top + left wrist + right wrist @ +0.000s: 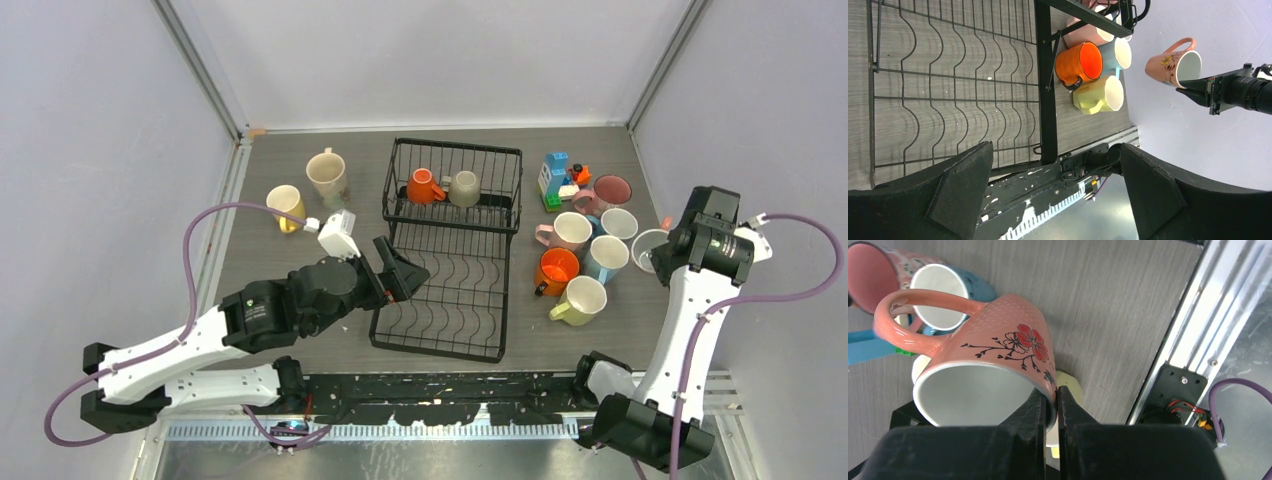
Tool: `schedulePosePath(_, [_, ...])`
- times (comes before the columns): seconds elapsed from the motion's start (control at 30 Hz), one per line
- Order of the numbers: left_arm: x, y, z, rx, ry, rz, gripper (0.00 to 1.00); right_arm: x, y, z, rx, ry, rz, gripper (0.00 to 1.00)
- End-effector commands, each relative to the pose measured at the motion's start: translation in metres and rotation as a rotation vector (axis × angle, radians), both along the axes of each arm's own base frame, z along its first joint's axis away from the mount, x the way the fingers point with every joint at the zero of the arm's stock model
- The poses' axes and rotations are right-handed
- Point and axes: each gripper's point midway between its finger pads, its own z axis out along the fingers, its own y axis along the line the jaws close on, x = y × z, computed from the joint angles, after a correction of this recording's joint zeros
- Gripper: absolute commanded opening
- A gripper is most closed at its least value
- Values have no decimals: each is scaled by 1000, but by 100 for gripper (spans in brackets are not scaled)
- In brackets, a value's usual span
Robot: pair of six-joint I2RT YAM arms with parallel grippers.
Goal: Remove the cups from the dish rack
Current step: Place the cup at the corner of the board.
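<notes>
The black wire dish rack (497,250) stands mid-table. An orange cup (425,187) and a grey-beige cup (463,188) lie in its tall basket section. My left gripper (400,272) is open and empty above the left side of the wavy-wire tray (948,90). My right gripper (1056,390) is shut on the rim of a pink flowered cup (993,355), held in the air right of the rack. That cup also shows in the left wrist view (1173,67) and the top view (650,250).
Several cups sit right of the rack: orange (556,270), yellow-green (580,300), light blue (606,258), pink (570,231) and more behind. A toy-block figure (560,180) stands at the back right. A yellow cup (286,206) and a cream cup (327,176) stand at the left.
</notes>
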Motion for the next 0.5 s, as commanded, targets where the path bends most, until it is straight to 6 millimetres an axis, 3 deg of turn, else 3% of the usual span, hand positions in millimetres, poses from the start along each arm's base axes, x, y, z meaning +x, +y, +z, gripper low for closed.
schedulePosePath(0.0, [0, 1, 12, 0, -11, -16, 100, 3, -6, 0, 20, -82, -33, 1])
schedulePosePath(0.47, [-1, -3, -1, 17, 24, -36, 100, -14, -17, -61, 129, -36, -170, 1])
